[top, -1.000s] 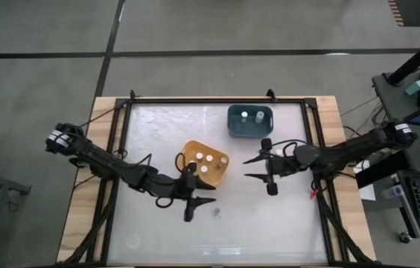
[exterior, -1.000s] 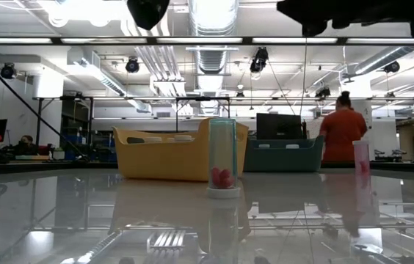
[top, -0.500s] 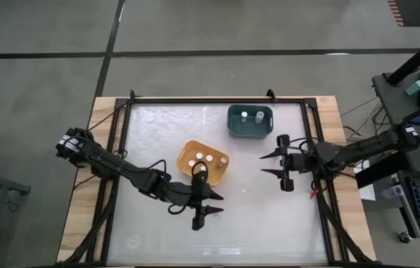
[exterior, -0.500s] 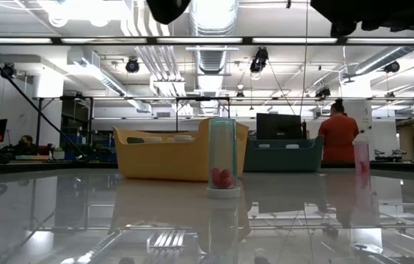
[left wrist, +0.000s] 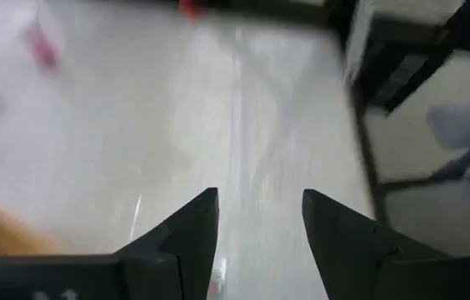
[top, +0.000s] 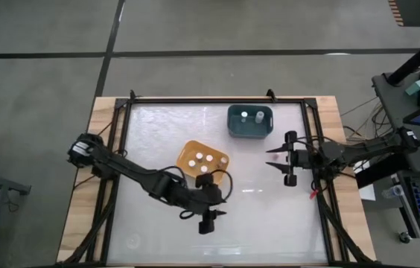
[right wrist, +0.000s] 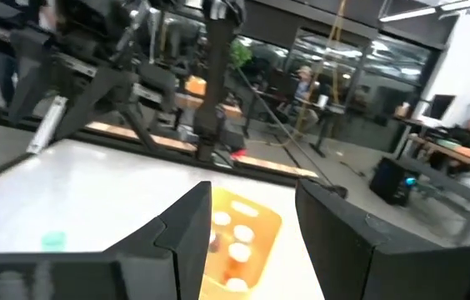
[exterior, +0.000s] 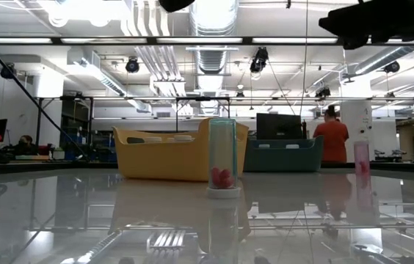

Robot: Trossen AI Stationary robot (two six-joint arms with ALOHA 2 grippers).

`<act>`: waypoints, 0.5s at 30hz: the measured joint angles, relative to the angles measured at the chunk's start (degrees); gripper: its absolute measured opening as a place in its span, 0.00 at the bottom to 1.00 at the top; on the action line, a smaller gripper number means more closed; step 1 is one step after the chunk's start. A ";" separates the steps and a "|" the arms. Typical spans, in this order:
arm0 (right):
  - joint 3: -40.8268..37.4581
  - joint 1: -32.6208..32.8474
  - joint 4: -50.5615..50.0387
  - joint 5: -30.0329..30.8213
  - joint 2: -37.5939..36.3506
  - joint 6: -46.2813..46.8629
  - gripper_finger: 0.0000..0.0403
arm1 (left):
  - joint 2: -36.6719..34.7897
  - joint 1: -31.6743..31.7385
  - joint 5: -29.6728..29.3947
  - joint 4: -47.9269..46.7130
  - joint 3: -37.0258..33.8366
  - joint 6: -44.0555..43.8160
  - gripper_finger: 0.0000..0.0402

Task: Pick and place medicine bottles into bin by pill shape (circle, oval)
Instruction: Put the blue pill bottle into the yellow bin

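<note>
A small clear bottle (exterior: 222, 158) with red pills stands on its white cap near the table's middle. In the high view my left gripper (top: 212, 210) is above it and hides it. The left wrist view shows that gripper (left wrist: 256, 221) open, with a red speck (left wrist: 213, 288) low between its fingers. My right gripper (top: 270, 158) is open and empty near the right edge, also in its wrist view (right wrist: 252, 217). The orange-yellow tub (top: 189, 151) holds several white-capped bottles (top: 204, 161). The teal tub (top: 234, 123) holds two bottles (top: 245, 115).
A second small bottle with pink contents (exterior: 361, 158) stands on the table at the right of the low view. A black frame (top: 124, 149) runs round the table. People show in the room beyond the table (exterior: 332, 139).
My left gripper has moved toward the table's near edge and to the right, from beside the orange-yellow tub to above the lone bottle. My right gripper has drawn back toward the table's right edge. The bottle has stayed where it was.
</note>
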 joint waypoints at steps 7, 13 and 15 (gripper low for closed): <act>3.02 0.00 0.05 0.39 0.09 -4.20 0.41 | 5.39 -0.28 3.80 -10.33 7.46 -3.50 0.40; 3.99 0.04 -0.17 -4.34 0.13 -4.50 0.41 | 9.76 -0.26 13.20 -11.05 9.80 -3.72 0.40; 3.72 0.03 -0.34 -4.19 0.10 -5.13 0.41 | 10.27 -0.26 14.53 -10.82 9.80 -5.00 0.40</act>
